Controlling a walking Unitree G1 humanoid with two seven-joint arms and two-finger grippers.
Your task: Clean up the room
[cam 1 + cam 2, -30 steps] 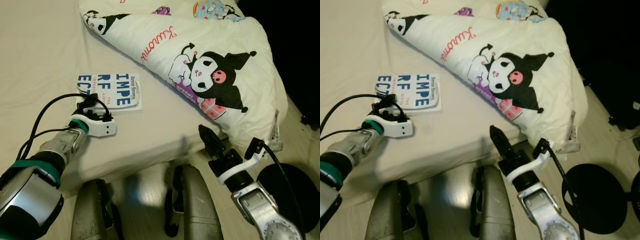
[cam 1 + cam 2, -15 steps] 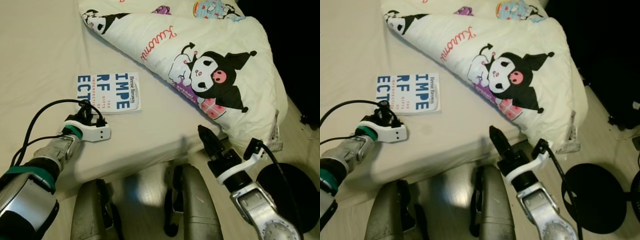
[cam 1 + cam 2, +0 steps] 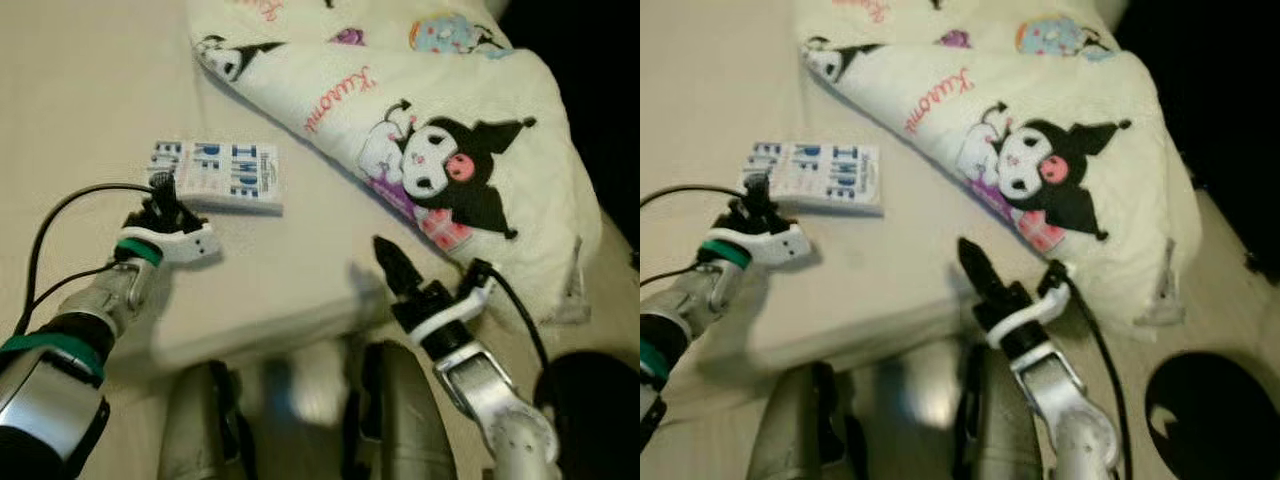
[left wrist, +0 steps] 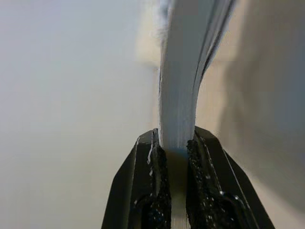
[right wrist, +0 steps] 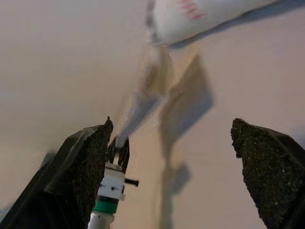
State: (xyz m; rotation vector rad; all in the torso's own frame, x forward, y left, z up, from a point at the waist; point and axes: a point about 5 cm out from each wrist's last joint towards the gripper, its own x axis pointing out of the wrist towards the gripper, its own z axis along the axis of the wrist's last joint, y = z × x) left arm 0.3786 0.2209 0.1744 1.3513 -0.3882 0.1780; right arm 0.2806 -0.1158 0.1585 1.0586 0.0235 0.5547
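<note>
A white book with blue letters [image 3: 222,176] is held up over the beige bed sheet [image 3: 80,90], tilted. My left gripper [image 3: 160,196] is at the book's near left corner. The left wrist view has the two black fingers [image 4: 151,162] shut on the book's page edge [image 4: 183,81]. Further right, my right gripper [image 3: 386,258] hovers over the bed's front edge, apart from the book. Its fingers [image 5: 83,162] stand open and wide apart with nothing between them. Beyond them the right wrist view takes in the left gripper [image 5: 117,149] on the tilted book [image 5: 139,109].
A cream duvet printed with a black-and-pink cartoon character [image 3: 450,170] is bunched on the bed's right half, close to the book's far side. My own legs [image 3: 400,420] stand against the bed's front edge. A dark round object [image 3: 595,395] lies on the floor at the right.
My left gripper has gone forward to the book's near corner and shut on it, tilting the book. The right arm has moved toward the bed's edge. The camera has shifted.
</note>
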